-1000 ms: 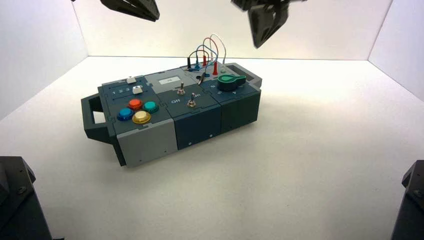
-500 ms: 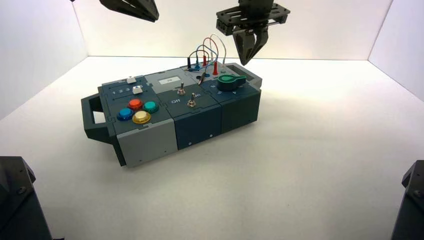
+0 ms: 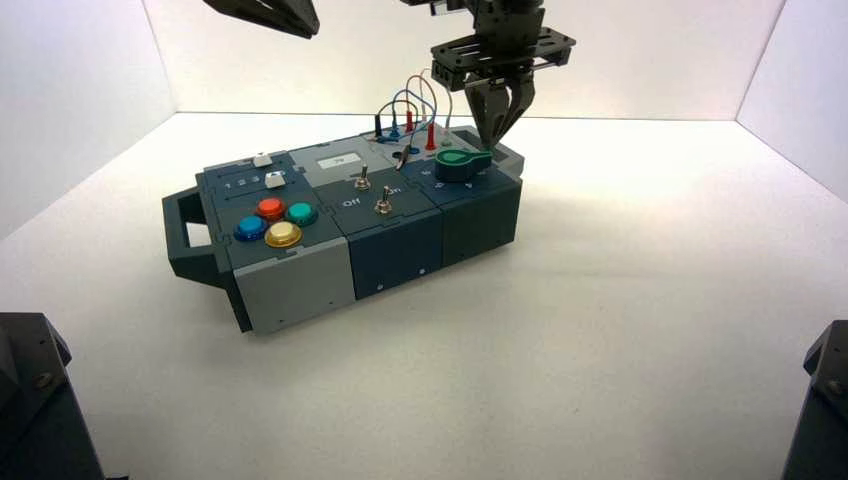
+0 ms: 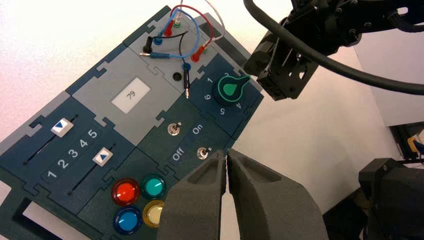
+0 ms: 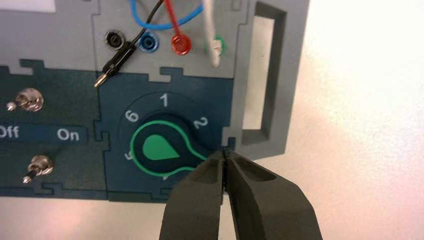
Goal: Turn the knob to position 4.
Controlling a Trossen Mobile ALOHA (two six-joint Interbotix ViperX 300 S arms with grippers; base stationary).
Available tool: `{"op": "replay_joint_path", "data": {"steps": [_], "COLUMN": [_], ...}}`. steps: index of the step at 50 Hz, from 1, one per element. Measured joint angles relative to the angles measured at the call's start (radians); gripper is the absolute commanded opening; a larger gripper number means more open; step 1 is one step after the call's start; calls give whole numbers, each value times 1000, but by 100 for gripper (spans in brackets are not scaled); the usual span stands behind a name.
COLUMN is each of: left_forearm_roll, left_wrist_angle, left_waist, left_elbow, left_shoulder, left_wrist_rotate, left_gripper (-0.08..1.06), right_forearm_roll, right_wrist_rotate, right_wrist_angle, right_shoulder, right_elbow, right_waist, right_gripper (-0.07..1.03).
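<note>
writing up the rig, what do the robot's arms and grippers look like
Both are black: the left gripper and right gripper have smooth, tapering wedge-shaped fingers. The right arm has dark, blocky segments, bolt heads and a thick black cable.

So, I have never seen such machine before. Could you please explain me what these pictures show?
It is a robot with two arms. One picture looks down from above and behind them; the other two come from cameras on the wrists. On the table lies a box with four coloured buttons, two sliders, two metal switches, plug wires and a green knob. The right gripper is at the tip of this knob, fingers closed together; whether it touches, I cannot tell. The left gripper, also closed, hangs over the near side of the box. Neither gripper holds anything.
</note>
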Motion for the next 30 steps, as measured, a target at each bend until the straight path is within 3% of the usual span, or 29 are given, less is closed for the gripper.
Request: {"op": "replay_joint_path", "data": {"steps": [30], "left_forearm_roll": [0], "left_wrist_angle": [2], "left_waist": [0], "left_elbow": [-8], "left_shoulder": [0], "left_wrist_rotate": [0], "left_gripper": [2], "right_forearm_roll": [14], "right_wrist_rotate": [-21], "right_wrist_angle": [63], "right_shoulder": [0], "right_elbow": [20], "right_waist": [26], "right_gripper": [-2]}}
